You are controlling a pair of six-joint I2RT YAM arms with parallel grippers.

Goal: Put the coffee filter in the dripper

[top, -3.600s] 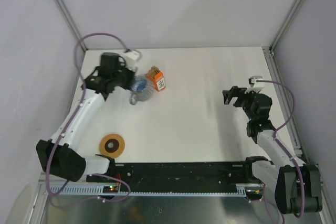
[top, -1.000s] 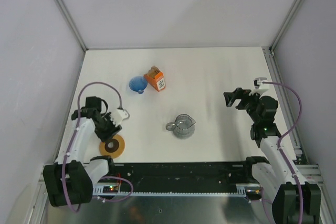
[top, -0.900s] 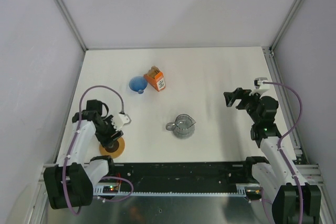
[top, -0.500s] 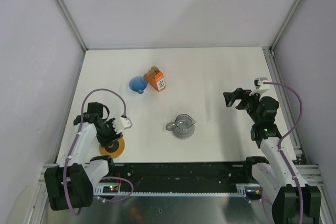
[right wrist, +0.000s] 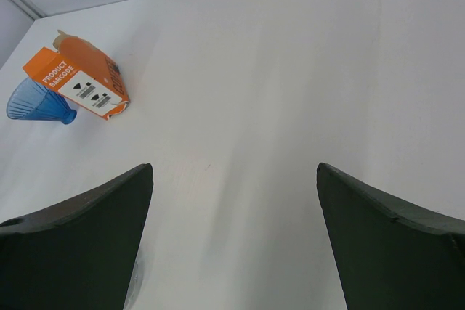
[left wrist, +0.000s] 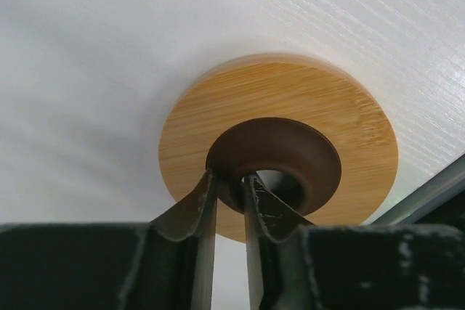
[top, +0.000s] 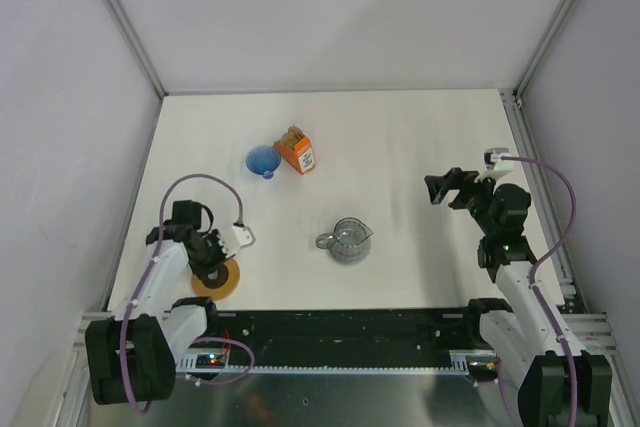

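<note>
The blue cone dripper point(top: 262, 160) lies at the back left beside a small orange box point(top: 297, 152); both also show in the right wrist view, the dripper point(right wrist: 38, 103) left of the box point(right wrist: 81, 81). No loose coffee filter shows; a tan tip pokes from the box's far end. My left gripper point(top: 210, 269) is down on a wooden ring point(top: 216, 281) at the near left. In the left wrist view its jaws point(left wrist: 229, 178) pinch the brown inner collar point(left wrist: 290, 152) of the ring. My right gripper point(top: 445, 187) hangs open and empty at the right point(right wrist: 234, 168).
A clear grey cup point(top: 349, 239) with a small handle stands at mid table, near the front. The black rail point(top: 350, 332) runs along the near edge. The frame posts and grey walls close in the back and both sides.
The left arm has come from the dripper at the back to the near-left ring and lowered onto it. The cup now stands at mid table. The right arm has barely moved.
</note>
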